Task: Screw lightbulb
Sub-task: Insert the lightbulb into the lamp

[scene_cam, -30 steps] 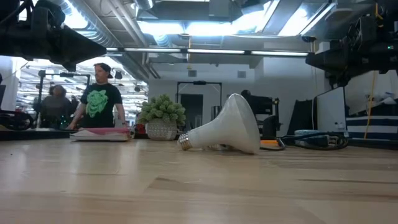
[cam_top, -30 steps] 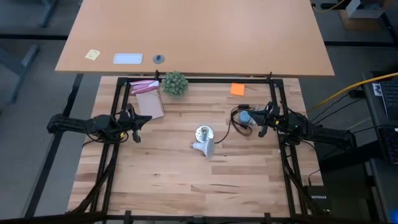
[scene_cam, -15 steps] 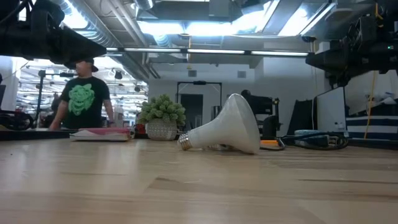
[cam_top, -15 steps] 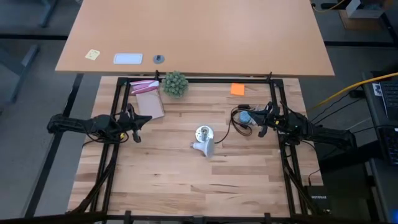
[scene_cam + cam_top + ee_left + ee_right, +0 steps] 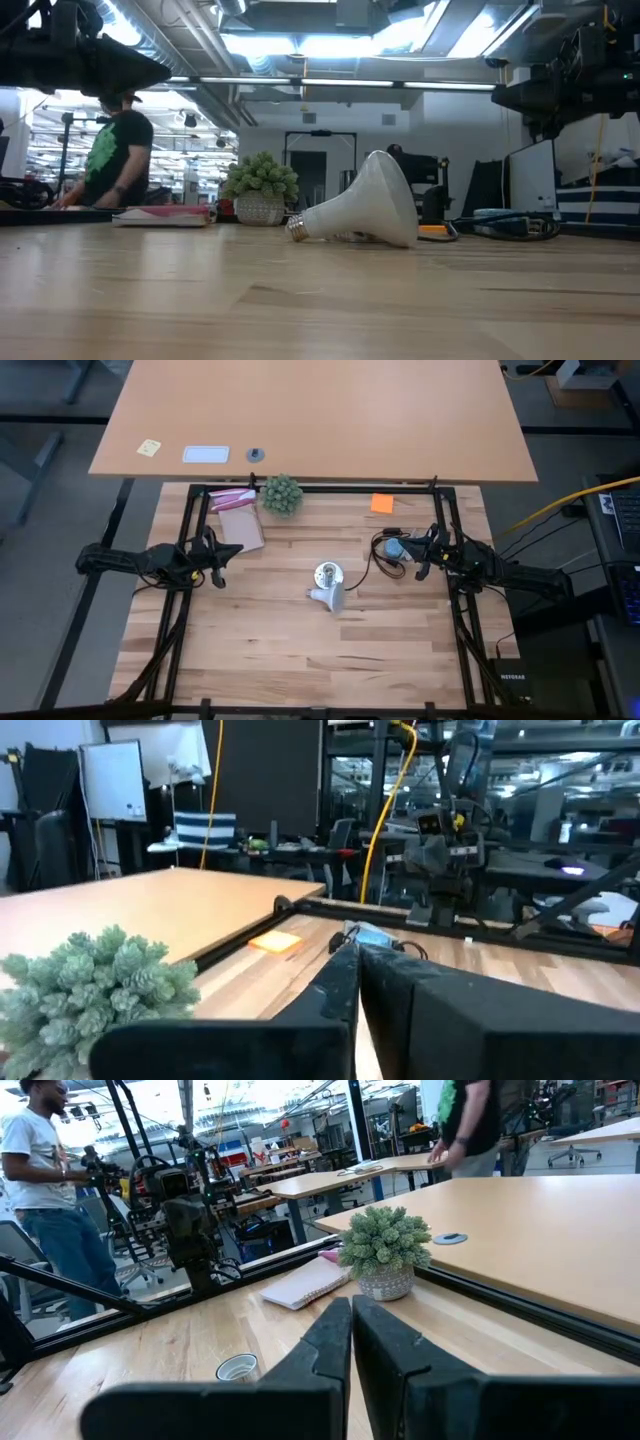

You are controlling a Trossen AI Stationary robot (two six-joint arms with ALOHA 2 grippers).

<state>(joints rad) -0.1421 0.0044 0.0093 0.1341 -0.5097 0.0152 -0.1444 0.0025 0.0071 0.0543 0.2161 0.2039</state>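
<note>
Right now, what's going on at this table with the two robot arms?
Nothing is being handled yet. The lightbulb lies on its side mid-table, next to the round socket with its black cord. The left hand waits shut at the table's left side and the right hand waits shut at the right, near a small light-blue object. Neither touches anything. A small green plant stands at the far edge.
</note>
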